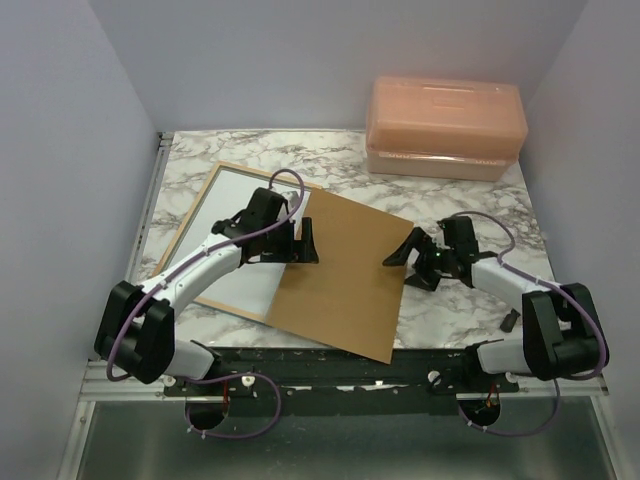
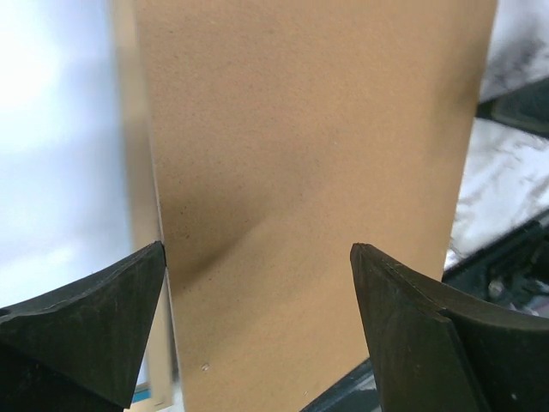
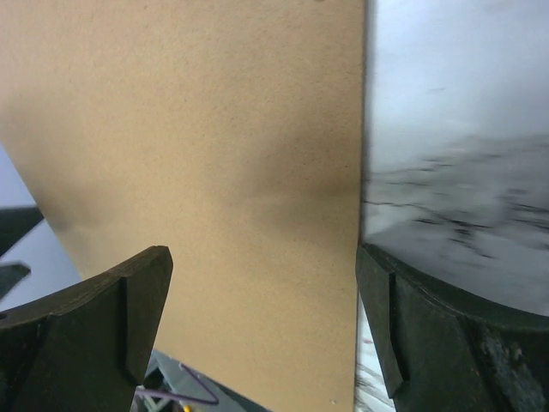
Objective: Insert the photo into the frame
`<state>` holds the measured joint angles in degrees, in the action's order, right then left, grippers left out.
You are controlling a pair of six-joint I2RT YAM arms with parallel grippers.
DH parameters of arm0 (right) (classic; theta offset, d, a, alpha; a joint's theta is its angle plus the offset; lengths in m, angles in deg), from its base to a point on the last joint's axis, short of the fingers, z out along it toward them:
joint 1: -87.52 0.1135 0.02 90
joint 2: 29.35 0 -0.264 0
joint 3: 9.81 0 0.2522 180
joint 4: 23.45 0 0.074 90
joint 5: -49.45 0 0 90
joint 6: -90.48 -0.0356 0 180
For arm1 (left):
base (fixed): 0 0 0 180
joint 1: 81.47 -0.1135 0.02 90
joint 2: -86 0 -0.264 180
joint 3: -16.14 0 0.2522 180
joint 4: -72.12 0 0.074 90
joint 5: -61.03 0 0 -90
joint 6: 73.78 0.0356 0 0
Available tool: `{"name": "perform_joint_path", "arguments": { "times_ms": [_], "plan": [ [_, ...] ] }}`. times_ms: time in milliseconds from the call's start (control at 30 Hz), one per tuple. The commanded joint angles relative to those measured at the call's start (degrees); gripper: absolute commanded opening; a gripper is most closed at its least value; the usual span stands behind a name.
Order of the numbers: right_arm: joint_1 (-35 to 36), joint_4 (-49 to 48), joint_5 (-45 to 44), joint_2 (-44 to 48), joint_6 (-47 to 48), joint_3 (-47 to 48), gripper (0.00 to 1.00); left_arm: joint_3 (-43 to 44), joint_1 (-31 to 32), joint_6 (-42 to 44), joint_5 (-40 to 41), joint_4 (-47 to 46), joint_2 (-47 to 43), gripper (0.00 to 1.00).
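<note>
The thin rectangular picture frame with pale wood edges (image 1: 186,218) lies flat at about 9 o'clock on the table. A pale white sheet (image 1: 230,205) fills its inside; I cannot tell if that is the photo, as no plant picture shows. A plain brown flat hardboard sheet (image 1: 350,280) lies turned like a diamond in the middle. It covers the frame's 3 o'clock side, and its 6 o'clock corner sticks out over the dark rail at the near edge. The left arm comes up from 7 o'clock, low across the frame. The left gripper (image 1: 308,240) points to 3 o'clock at the board's left edge, jaws wide apart, one finger pressed to that edge, holding the board together with the right gripper. In its own view (image 2: 257,249) the board (image 2: 309,172) fills the gap between the fingers. The right arm comes in from 5 o'clock. The right gripper (image 1: 405,250) points to 9 o'clock at the board's right corner, also spread wide and helping to hold the board with one finger pressed to its edge, with the board (image 3: 197,154) just under it. Bare table shows at 3 o'clock and along 12 o'clock. A peach plastic box with a lid (image 1: 445,125) sits at 1 o'clock, well apart from the board. The white and grey marble-look table (image 1: 450,310) has pale lilac walls (image 1: 300,60) around it.
</note>
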<state>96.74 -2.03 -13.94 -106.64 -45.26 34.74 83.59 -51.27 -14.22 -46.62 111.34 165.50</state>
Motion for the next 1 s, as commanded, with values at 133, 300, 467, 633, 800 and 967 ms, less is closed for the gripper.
{"name": "perform_joint_path", "arguments": {
  "times_ms": [133,300,467,633,800,967],
  "plan": [
    [12.38,-1.74,0.73,-11.4,-6.82,2.34,0.97,0.13,-5.15,4.31,4.53,6.16,-1.99,0.89],
    [12.48,0.36,-2.64,-11.96,-4.66,2.64,0.97,0.46,-7.05,6.93,10.28,8.77,1.64,0.9],
    [12.49,1.63,-3.91,-11.37,-3.53,1.32,0.98,-0.22,-9.79,7.15,9.97,7.35,4.72,0.9],
    [12.49,1.67,-3.96,-10.93,-2.91,0.26,0.98,-0.77,-12.36,6.63,5.68,4.14,6.98,0.9],
    [12.47,0.97,-3.02,-11.71,-2.68,0.43,0.98,-1.38,-14.18,6.53,-1.29,0.56,8.23,0.89],
    [12.49,0.13,-2.29,-12.5,-2.54,0.55,0.98,-2.69,-14.8,6.38,-7.76,-2.73,8.94,0.86]
  ]
}}
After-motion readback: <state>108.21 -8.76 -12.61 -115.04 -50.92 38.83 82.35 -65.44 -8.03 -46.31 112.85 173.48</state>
